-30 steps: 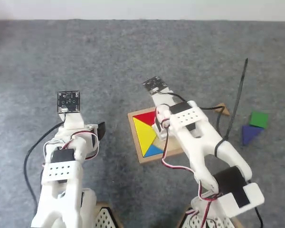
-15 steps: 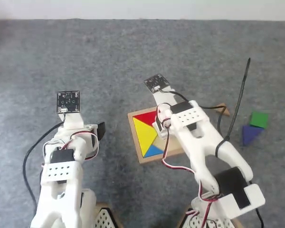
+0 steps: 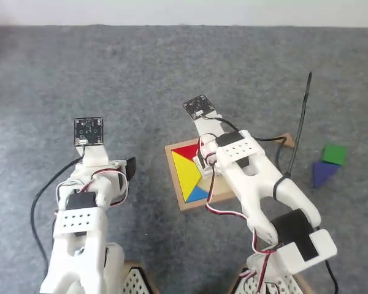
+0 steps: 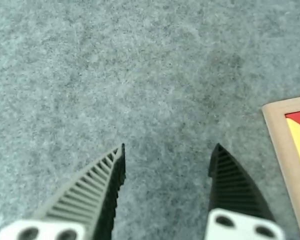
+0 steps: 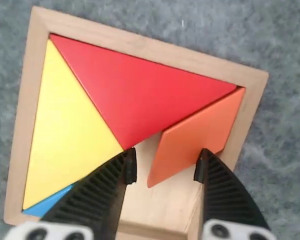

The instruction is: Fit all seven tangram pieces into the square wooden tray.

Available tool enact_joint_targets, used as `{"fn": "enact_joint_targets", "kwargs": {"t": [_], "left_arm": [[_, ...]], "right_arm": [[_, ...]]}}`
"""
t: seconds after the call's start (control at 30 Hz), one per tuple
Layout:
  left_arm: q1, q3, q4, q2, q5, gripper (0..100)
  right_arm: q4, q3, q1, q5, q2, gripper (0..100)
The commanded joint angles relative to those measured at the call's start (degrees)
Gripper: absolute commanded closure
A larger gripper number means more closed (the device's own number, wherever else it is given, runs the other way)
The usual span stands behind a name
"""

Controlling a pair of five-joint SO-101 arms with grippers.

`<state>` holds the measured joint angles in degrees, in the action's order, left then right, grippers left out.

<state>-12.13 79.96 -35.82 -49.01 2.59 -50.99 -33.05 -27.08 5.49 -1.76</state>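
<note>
My right gripper (image 5: 165,165) hangs over the wooden tray (image 5: 140,47). Its fingers are apart, one on each side of the orange piece (image 5: 200,130). I think I should nudge this piece slowly, so it sits snug in the corner and bumps nothing loose. It is flat and slanted, and it touches the red triangle (image 5: 140,95). My left gripper (image 4: 167,162) is spread wide over the grey table (image 3: 110,73), beside the tray.
</note>
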Motion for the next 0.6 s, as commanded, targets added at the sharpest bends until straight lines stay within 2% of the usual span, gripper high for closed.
{"fn": "enact_joint_targets", "kwargs": {"t": [0.0, 0.27, 0.57], "left_arm": [[-0.18, -0.13, 0.88, -0.7, -0.62, 73], [-0.18, -0.13, 0.88, -0.7, -0.62, 73], [-0.18, -0.13, 0.88, -0.7, -0.7, 73]], "right_arm": [[-2.77, 0.79, 1.36, -0.62, 0.75, 80.8], [-1.36, -5.19, 1.45, -2.73, 6.46, 80.8], [-4.18, -4.57, 1.01, -4.22, 14.81, 80.8]]}}
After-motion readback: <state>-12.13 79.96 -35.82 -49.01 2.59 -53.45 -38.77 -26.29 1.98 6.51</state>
